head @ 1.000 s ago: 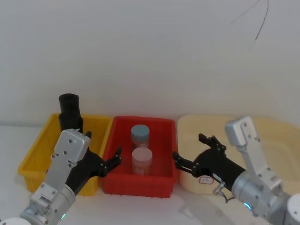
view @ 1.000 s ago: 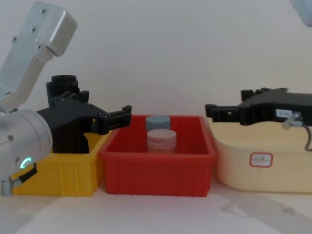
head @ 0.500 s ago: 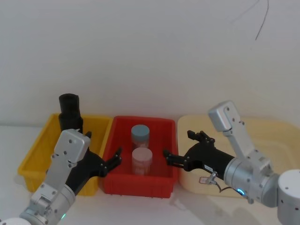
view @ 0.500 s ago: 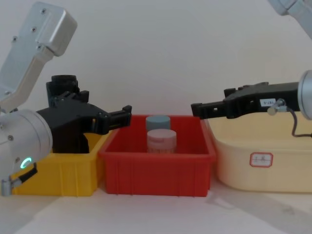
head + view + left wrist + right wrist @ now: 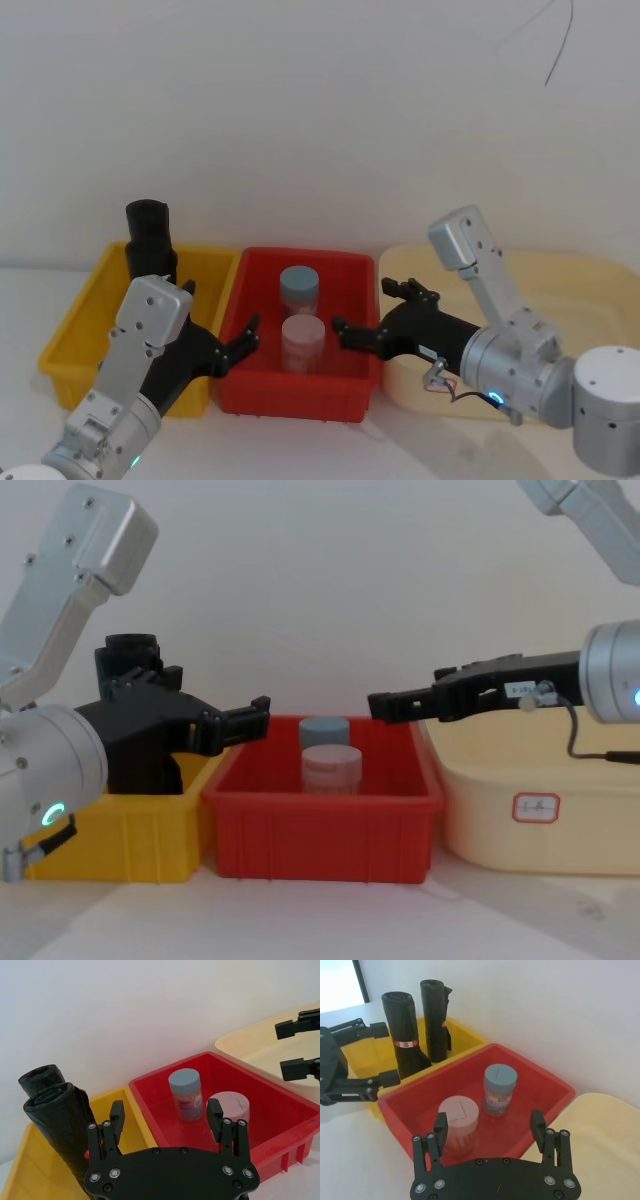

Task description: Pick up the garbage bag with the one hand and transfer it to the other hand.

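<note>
Garbage bag (image 5: 403,1025) upright in yellow bin (image 5: 72,318) near its back edge, just wall-side of left gripper's (image 5: 165,1110) wide, empty fingers; right gripper (image 5: 489,1119), also spread, farther off over red bin's (image 5: 295,395) right edge.

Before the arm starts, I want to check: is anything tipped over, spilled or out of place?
Nothing stands out. The garbage bag and the second black roll stand on end in the yellow bin; the blue-lidded jar and pink-lidded jar stand upright in the red bin.
</note>
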You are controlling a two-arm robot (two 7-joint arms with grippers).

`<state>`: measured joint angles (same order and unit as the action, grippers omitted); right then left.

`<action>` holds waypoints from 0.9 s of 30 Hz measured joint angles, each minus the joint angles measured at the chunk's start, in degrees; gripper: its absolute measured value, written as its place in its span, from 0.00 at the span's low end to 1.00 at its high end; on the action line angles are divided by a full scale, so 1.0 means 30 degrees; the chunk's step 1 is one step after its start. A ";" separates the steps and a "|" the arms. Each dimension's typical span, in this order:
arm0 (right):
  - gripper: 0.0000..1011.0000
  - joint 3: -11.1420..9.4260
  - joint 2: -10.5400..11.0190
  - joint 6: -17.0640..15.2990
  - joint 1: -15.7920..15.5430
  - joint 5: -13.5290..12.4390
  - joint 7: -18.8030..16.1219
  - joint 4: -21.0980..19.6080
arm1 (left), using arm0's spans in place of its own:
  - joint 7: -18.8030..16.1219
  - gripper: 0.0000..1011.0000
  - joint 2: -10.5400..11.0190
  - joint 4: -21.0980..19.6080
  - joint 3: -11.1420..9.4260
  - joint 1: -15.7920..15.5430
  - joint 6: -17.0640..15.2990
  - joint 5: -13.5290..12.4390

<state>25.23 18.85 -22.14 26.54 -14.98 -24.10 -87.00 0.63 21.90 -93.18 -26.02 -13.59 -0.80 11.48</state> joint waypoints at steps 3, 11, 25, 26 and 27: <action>0.99 0.0070 -0.0141 0.0062 0.0143 -0.0144 -0.0107 0.0278 | 0.0000 0.99 -0.0001 0.0001 0.0000 0.0000 0.0000 0.0001; 0.99 0.0205 -0.0500 0.0287 0.0464 -0.0658 -0.0536 0.0933 | 0.0000 0.99 -0.0001 0.0001 -0.0001 0.0000 0.0000 0.0001; 0.99 0.0424 -0.1066 0.0628 0.0923 -0.1578 -0.1342 0.2167 | 0.0000 0.99 0.0000 0.0001 0.0000 0.0000 0.0000 0.0001; 0.99 0.0466 -0.1127 0.0668 0.0984 -0.1655 -0.1419 0.2341 | 0.0000 0.99 0.0000 0.0000 0.0000 -0.0001 0.0001 0.0001; 0.99 0.0480 -0.1154 0.0685 0.1010 -0.1687 -0.1454 0.2397 | 0.0001 0.99 0.0000 0.0001 0.0000 -0.0001 0.0000 0.0001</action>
<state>26.67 15.39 -20.08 29.57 -20.04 -28.47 -79.81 0.63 21.90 -93.18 -26.02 -13.59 -0.80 11.48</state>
